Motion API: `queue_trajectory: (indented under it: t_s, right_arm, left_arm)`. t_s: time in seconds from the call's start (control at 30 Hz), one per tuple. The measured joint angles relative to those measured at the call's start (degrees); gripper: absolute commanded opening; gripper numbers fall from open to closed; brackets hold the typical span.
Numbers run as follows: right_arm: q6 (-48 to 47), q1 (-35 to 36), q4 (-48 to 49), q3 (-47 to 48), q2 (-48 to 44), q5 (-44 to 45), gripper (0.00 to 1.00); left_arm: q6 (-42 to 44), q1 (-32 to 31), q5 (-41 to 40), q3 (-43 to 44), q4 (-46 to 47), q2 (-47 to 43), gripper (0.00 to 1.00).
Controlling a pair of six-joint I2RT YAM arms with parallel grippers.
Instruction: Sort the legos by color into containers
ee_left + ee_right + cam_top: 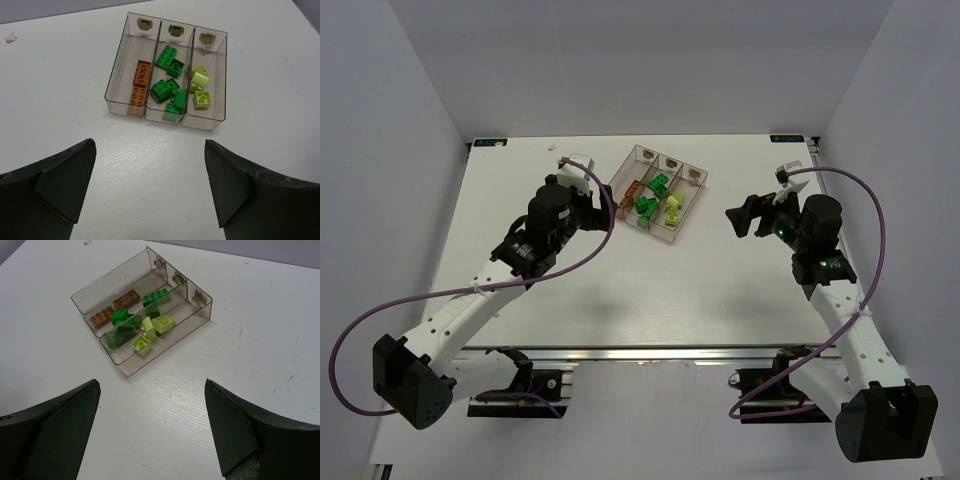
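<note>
The legos (167,80) are found sorted inside the containers (116,60): orange-brown in one outer bin, green in the middle, yellow-green in the other; none is seen loose on the table (60,100); sorting is judged complete; the jaws of the left gripper (150,150) and right gripper (152,390) are held apart, empty.

We show a white rectangular wood-grain table (650,300) beneath the left pincer (150,143) and right pincer (152,382); plain pale grey walls (650,60) rise beyond and beside them, evenly lit.

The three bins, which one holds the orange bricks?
The leftmost bin from the left wrist; the middle bin holds bright green bricks, the rightmost bin pale yellow-green bricks.
</note>
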Motion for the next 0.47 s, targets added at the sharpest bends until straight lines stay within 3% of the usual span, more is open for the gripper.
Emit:
queue_trajectory:
  t_s: [0.47]
  right_arm:
    - [-0.9, -0.1, 0.0, 0.0, 0.0, 0.1, 0.89]
  left_arm:
    - [0.1, 0.0, 0.0, 0.0, 0.0, 0.0, 0.98]
